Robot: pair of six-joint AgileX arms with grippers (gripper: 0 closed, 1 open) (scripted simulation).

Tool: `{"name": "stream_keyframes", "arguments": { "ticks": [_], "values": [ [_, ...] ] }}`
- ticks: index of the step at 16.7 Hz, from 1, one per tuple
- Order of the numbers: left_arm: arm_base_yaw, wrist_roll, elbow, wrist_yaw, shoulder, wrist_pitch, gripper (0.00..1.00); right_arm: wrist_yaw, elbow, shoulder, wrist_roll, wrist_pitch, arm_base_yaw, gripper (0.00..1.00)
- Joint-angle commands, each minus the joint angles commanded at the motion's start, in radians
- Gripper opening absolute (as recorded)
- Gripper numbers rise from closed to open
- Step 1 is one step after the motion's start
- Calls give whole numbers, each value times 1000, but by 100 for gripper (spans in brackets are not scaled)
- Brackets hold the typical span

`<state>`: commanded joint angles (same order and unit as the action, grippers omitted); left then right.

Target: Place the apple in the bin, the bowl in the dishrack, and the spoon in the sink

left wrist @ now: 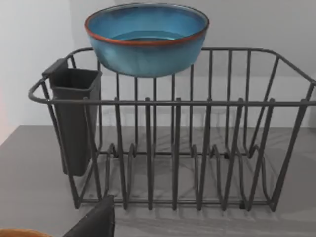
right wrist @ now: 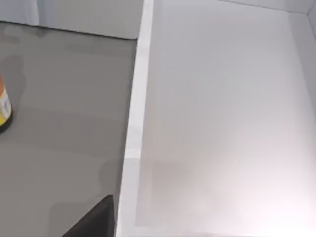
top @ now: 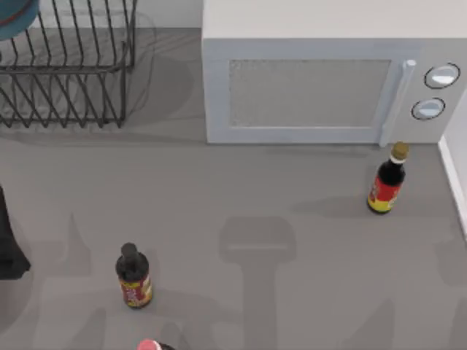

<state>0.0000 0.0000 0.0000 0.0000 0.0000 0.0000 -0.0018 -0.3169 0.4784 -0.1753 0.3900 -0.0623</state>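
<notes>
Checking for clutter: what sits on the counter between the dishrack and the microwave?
Nothing: in the top view, bare grey counter separates the dishrack from the microwave.

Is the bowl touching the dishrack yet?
Cannot tell. In the left wrist view the bowl sits high at the far top rail of the dishrack, its underside overlapping the bars, and no gripper holds it, but no view shows plainly whether it rests on them.

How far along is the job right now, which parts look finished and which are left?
The bowl is up at the top rim of the dishrack, at its back, so that step looks about done, though no view shows plainly whether it rests there. The left gripper is holding a brown wooden thing, likely the spoon. The sink basin is bare with no spoon in it, so that step remains. The apple step can't be judged here.
</notes>
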Motion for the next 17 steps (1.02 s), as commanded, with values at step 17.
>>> {"name": "stream_keyframes", "arguments": {
  "ticks": [17],
  "values": [
    [0,0,0,0,0,0,100,0,-542,886,-293,671,-113,100]
  ]
}}
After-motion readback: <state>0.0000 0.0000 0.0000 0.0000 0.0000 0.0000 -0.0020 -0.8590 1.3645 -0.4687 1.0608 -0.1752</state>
